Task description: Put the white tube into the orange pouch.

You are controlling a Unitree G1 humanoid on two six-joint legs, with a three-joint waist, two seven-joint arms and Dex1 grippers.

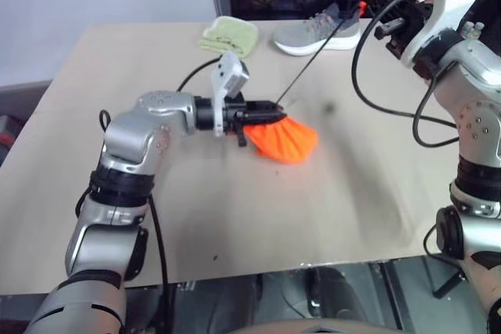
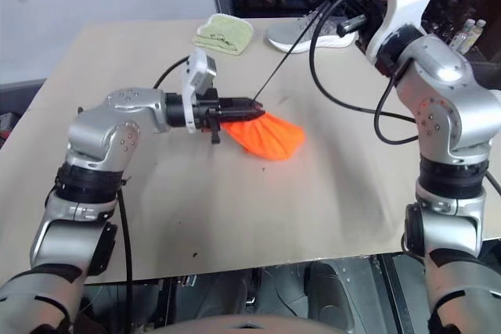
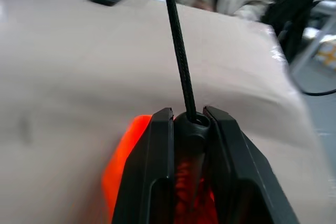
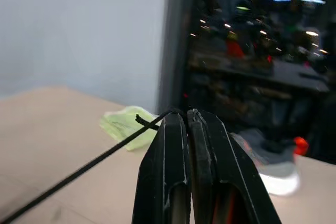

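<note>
- Fingers of the left gripper clamp the gathered neck of the orange pouch — a black drawstring emerges between them.
- Right gripper, raised near the table's far edge, is pinched tight on the cord's other end, the string running taut.
- Orange pouch lies mid-table, puckered.
- Beyond it — a pale green cloth and a grey shoe.

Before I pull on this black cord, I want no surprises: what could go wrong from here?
The right gripper pinches the black cord close to its end, so a hard pull may slip it out. The left gripper holds the orange pouch only at its gathered neck; the taut cord could drag the pouch free.
</note>
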